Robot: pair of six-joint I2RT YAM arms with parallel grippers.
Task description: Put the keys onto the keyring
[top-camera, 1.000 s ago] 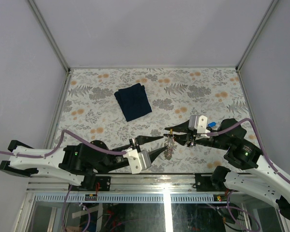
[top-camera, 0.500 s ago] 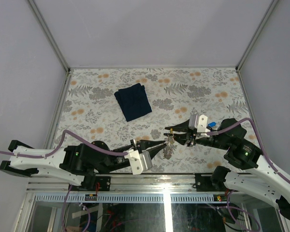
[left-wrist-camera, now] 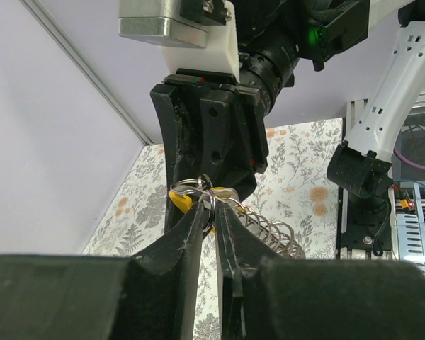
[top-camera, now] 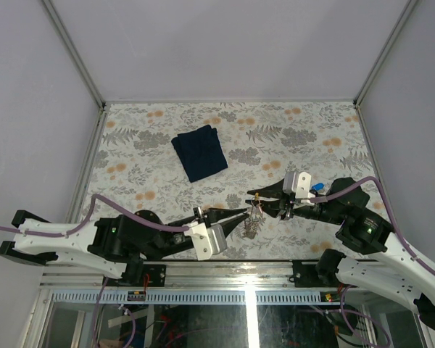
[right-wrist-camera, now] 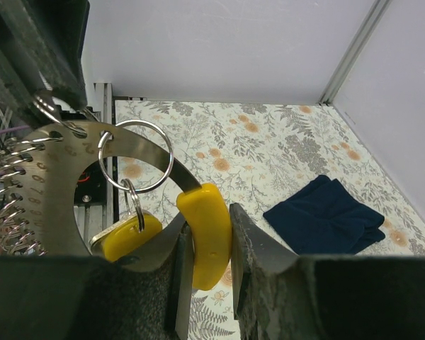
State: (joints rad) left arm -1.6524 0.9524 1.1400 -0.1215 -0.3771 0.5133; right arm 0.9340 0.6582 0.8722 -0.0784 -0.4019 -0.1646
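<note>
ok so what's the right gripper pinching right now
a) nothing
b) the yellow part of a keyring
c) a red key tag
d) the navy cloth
B: in the right wrist view, the right gripper has its fingers closed on the yellow part of a keyring, while the navy cloth lies apart on the table.

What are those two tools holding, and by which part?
The right tool pinches a large metal keyring by its yellow plastic part. The left tool appears to nip the rim of a small metal ring on the same bunch.
</note>
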